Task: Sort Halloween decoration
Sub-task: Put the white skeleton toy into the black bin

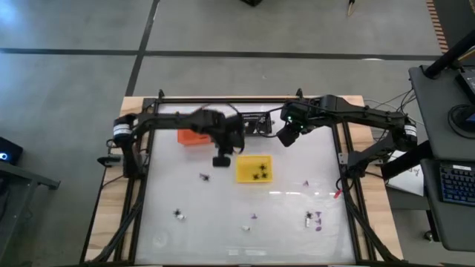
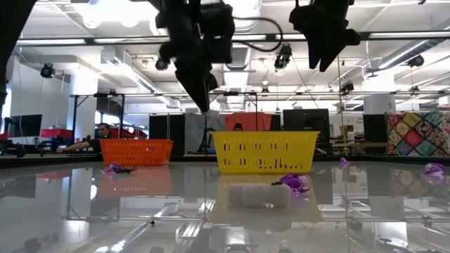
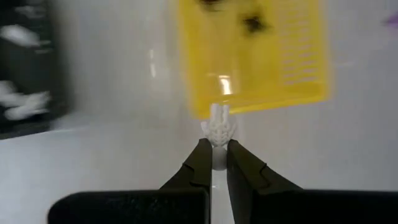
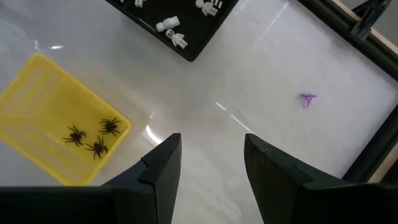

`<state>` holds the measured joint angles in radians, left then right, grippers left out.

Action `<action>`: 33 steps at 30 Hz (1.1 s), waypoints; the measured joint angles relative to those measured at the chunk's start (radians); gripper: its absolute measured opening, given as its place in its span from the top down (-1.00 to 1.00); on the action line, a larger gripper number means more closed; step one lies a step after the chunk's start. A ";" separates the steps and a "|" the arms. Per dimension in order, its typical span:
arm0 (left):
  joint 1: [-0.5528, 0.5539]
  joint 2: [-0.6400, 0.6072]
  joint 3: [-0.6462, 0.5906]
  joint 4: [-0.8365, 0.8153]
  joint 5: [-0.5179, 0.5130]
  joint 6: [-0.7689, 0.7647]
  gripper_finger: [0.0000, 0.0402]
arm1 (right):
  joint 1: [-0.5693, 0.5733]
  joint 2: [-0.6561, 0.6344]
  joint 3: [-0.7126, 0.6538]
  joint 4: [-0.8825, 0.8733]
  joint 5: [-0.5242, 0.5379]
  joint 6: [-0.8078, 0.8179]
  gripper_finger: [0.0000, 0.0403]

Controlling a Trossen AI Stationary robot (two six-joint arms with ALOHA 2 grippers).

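Here the left end effector (image 3: 214, 149) hangs beside the yellow basket (image 1: 254, 168), clenched on a white piece (image 3: 217, 127), while the right end effector (image 4: 208, 149), fingers spread and empty, waits above the counter (image 1: 223, 222) where purple pieces (image 1: 318, 219) and spiders (image 1: 203, 176) lie scattered.

The yellow basket (image 1: 254, 168) holds black spiders (image 4: 93, 138). Beside it stands an orange basket (image 1: 194, 136); beyond it, a black tray (image 4: 180, 22) carries white pieces (image 4: 173, 28). Purple pieces (image 1: 318, 219) dot the white counter (image 1: 223, 230) near the basket.
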<state>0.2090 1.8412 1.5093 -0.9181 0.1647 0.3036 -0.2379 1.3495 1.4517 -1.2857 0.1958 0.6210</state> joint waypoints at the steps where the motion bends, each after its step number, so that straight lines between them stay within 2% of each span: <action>1: 0.025 0.001 0.000 0.003 0.000 0.020 1.00 | 0.000 0.000 0.000 0.000 0.000 0.013 0.18; 6: 0.140 0.001 0.000 0.065 0.022 0.107 1.00 | 0.000 0.000 0.000 0.000 -0.002 0.052 0.18; 13: 0.266 0.002 0.000 0.179 0.070 0.222 1.00 | 0.000 0.000 0.000 0.000 -0.004 0.190 0.18; 17: 0.320 0.002 0.000 0.270 0.150 0.245 1.00 | 0.014 0.000 0.000 0.000 -0.011 0.273 0.18; 24: 0.366 0.002 0.000 0.308 0.168 0.312 1.00 | 0.083 0.000 0.000 0.000 -0.019 0.370 0.18; 27: 0.365 0.010 0.000 0.315 0.169 0.362 1.00 | 0.132 0.000 -0.002 -0.007 -0.020 0.446 0.18; 33: 0.368 0.068 0.000 0.369 0.177 0.366 0.98 | 0.240 0.004 -0.006 -0.029 -0.002 0.605 0.18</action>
<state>0.5774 1.9096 1.5093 -0.5487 0.3412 0.6699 0.0026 1.3535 1.4456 -1.3143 0.1941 1.2263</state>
